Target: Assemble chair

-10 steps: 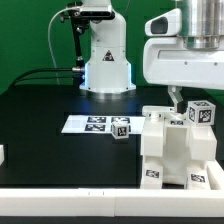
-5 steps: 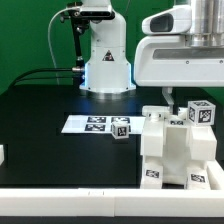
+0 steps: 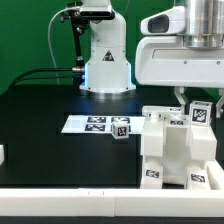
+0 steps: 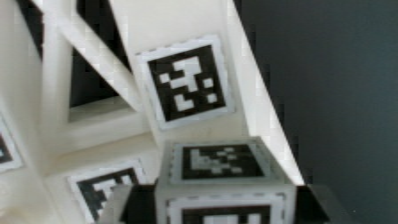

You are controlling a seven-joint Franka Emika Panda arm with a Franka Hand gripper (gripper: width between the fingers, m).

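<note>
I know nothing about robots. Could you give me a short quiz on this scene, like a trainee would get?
1. True or false: the chair stands at the exterior view's right.
2. What colour is the table under the marker board? A black, B white, C green.
3. Fill in: the gripper hovers over the ___.
Key: 1 true; 2 A; 3 chair.
</note>
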